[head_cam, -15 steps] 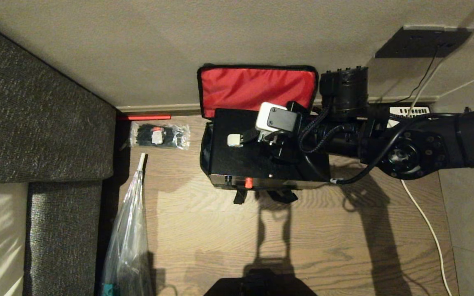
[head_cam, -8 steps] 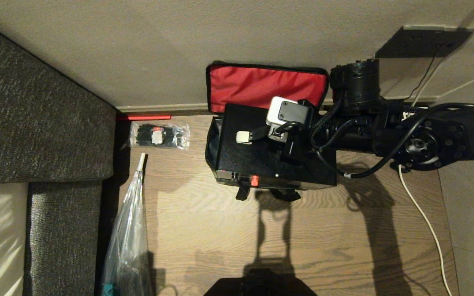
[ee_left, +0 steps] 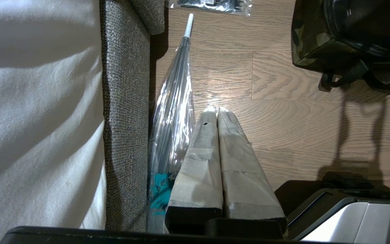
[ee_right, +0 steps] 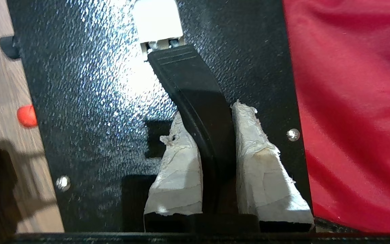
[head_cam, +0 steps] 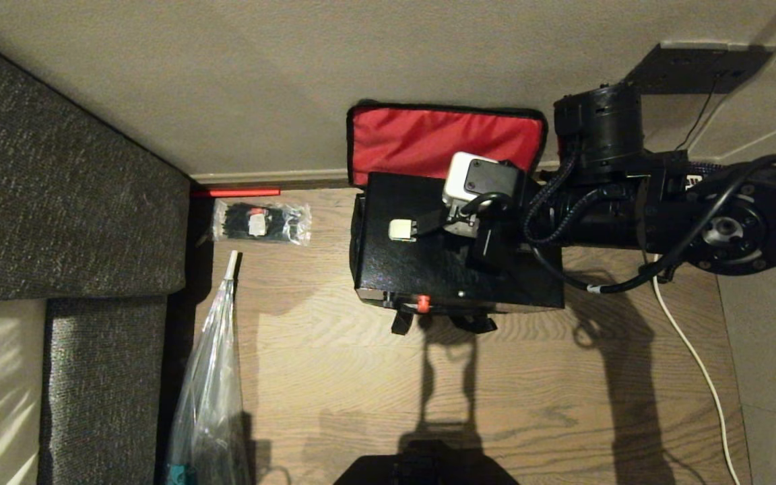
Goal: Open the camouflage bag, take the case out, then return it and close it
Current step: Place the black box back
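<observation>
Head view: camouflage bag (head_cam: 448, 138) mostly behind case (head_cam: 415, 269)

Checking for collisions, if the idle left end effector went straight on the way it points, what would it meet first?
Probably the wood floor: the shut left end effector points at bare boards, between the clear umbrella and the camouflage bag. Depth is unclear.
</observation>
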You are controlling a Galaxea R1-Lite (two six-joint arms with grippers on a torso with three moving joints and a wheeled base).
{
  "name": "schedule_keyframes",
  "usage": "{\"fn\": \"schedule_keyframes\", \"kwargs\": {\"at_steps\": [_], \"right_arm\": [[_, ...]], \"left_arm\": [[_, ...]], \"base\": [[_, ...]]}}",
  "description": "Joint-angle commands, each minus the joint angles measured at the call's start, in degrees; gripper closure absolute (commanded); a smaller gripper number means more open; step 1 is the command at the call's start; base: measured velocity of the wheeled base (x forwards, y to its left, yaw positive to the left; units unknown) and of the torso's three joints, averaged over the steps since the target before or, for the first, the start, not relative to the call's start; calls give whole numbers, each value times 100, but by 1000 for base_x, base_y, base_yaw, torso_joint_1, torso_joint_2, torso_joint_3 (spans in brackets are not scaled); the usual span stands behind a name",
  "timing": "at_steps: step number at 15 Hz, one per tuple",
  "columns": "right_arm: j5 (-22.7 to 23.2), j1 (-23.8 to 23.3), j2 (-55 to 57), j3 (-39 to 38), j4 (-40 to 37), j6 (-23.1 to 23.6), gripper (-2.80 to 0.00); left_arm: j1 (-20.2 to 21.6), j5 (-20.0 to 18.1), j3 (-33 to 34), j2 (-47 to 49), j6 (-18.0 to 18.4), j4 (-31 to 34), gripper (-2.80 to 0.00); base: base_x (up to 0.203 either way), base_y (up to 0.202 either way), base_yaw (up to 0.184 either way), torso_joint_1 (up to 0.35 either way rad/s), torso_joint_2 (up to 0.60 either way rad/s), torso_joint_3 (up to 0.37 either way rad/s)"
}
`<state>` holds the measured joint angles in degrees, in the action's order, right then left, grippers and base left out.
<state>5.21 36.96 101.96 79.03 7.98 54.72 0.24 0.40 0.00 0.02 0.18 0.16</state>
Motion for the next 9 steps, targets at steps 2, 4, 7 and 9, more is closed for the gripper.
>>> {"fn": "schedule_keyframes", "kwargs": {"at_steps": [2, 4, 7, 9], "right_arm": [[-4, 13, 6, 77, 32, -6, 0], [-2, -14, 121, 81, 129, -9, 0], [-19, -76, 373, 106, 547, -6, 0], [-11, -127, 464, 150, 564, -6, 0]], "left_arm": [[2, 4, 18, -20, -1, 2, 0], [2, 4, 18, -11, -1, 2, 0], [2, 4, 18, -20, -1, 2, 0], [2, 4, 18, -11, -1, 2, 0]], "base": [[0, 0, 0, 0, 0, 0], [0, 0, 0, 0, 0, 0], [0, 0, 0, 0, 0, 0], [0, 0, 0, 0, 0, 0]]}}
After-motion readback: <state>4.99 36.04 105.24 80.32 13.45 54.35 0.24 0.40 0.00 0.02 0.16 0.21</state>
